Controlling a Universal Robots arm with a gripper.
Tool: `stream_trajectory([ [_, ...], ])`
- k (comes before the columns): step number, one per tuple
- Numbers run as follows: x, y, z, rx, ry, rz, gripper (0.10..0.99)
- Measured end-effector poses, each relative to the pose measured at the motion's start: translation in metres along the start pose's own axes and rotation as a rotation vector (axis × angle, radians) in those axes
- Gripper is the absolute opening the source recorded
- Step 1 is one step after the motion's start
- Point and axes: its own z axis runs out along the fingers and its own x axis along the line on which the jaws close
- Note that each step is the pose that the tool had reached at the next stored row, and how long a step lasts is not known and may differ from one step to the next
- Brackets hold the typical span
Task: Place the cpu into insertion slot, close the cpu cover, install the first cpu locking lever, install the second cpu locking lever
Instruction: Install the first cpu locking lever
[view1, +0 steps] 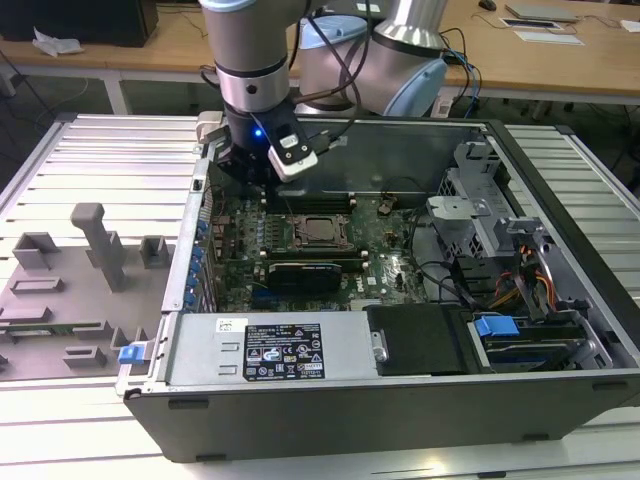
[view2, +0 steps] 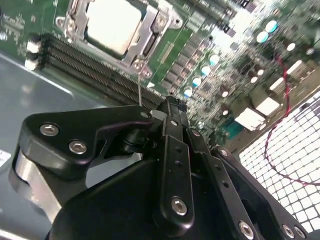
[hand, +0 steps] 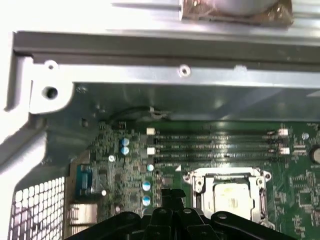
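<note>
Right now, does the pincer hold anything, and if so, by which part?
Nothing seems held: the pincer is shut, with nothing between its tips. A thin metal lever stands close beside it, apparently not gripped.

Silver-grey cpu (view2: 107, 25) (green motherboard (hand: 300, 195))

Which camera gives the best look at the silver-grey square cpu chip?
The second wrist view: the silver-grey square cpu lies close, bright inside its metal frame. The first wrist view shows it farther off; the exterior view, far off mid-board.
</note>
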Motion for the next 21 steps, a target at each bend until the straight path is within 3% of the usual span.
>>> stream_trajectory([
  [1,0.0018,0.0000,-0.0001,-0.020,-0.0044,0.001,0.106],
  [3,0.0032,0.0000,-0.0003,-0.042,-0.0086,0.002,0.106],
  [4,0.0037,0.0000,-0.0003,-0.058,-0.0111,0.003,0.106],
  [5,0.0038,0.0000,-0.0003,-0.063,-0.0117,0.004,0.106],
  [9,0.0022,0.0000,-0.0002,-0.065,-0.0117,0.004,0.106],
  [14,-0.0102,-0.0001,0.0009,-0.065,-0.0117,0.004,0.106],
  [19,-0.0474,-0.0019,0.0045,-0.065,-0.0114,0.004,0.106],
  [21,-0.0490,-0.0020,0.0046,-0.065,-0.0113,0.004,0.106],
])
